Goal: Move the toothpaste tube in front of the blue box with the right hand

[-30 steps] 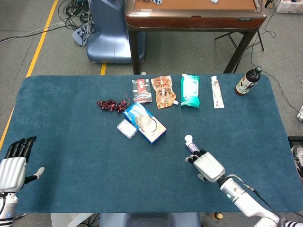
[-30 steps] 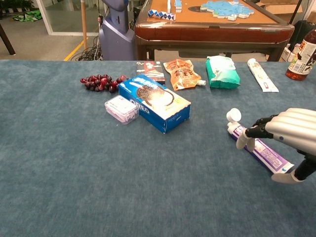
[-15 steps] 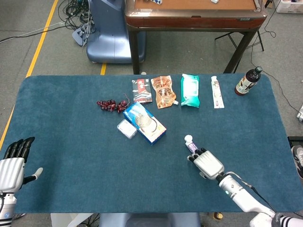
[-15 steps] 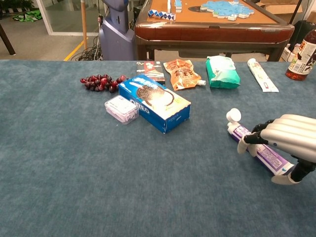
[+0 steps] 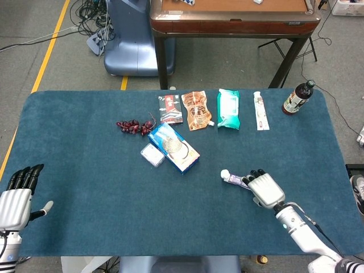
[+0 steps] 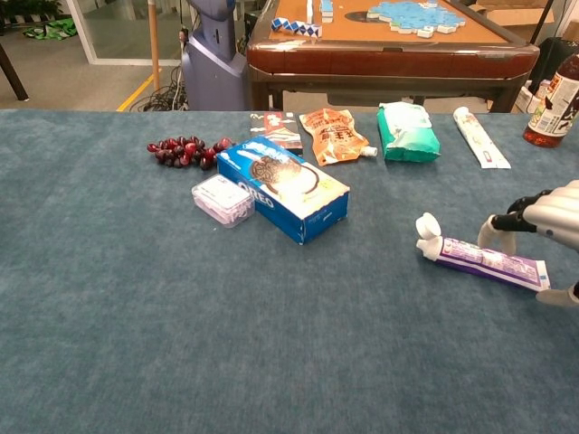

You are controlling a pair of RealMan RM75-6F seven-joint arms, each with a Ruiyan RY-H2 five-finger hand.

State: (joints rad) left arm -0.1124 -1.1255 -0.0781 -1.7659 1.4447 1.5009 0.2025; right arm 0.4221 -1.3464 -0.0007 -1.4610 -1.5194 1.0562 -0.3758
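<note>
Purple tube: the toothpaste tube (image 6: 484,261) is seen flat on the teal cloth at lower right of the chest view, white cap pointing left, well apart from the blue box (image 6: 283,188)
Change: half a second ago the tube was angled with its cap toward the far edge and was covered by the right hand (image 6: 552,222); now it has been swung to lie nearly crosswise, and the hand has been drawn off toward the right frame edge
Meaning for task: only a turn has been made (a nudge, judged from the result), so the carry toward the box is not yet done
Right hand: fingers are curled loosely downward at the far side of the tube's middle, thumb by its tail end; nothing is held, and contact with the tube cannot be told
Left hand: the left hand (image 5: 16,200) is parked at lower left of the head view, fingers straight and together, nothing held
Open room: a bare stretch of cloth is left below the box and left of the tube, so a sliding path is judged free
Edges: the table (image 5: 85,227) front edge lies near the right wrist; the small clear case (image 6: 223,199) touches the box's left side and should be avoided
</note>
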